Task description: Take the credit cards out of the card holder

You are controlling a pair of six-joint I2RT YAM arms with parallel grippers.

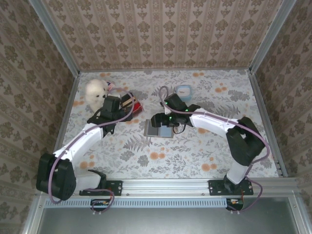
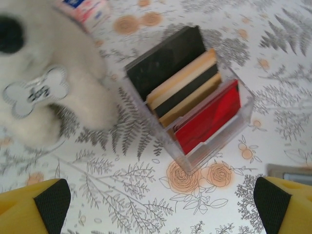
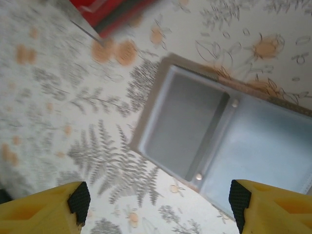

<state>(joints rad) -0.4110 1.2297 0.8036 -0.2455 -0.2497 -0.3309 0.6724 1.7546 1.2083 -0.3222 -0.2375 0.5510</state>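
The card holder lies spread open on the table, its grey-blue inner pockets facing up; its corner also shows at the right edge of the left wrist view. I cannot tell whether a card sits in the pockets. My right gripper hovers open over the holder's edge, nothing between its fingers. A red credit card stands in the front slot of a clear box. My left gripper is open just short of that box. A light blue container lies at the back of the table.
The clear box also holds black and tan slabs. A white plush dog with a bone-shaped tag sits just left of the box. Patterned walls close in the table on three sides.
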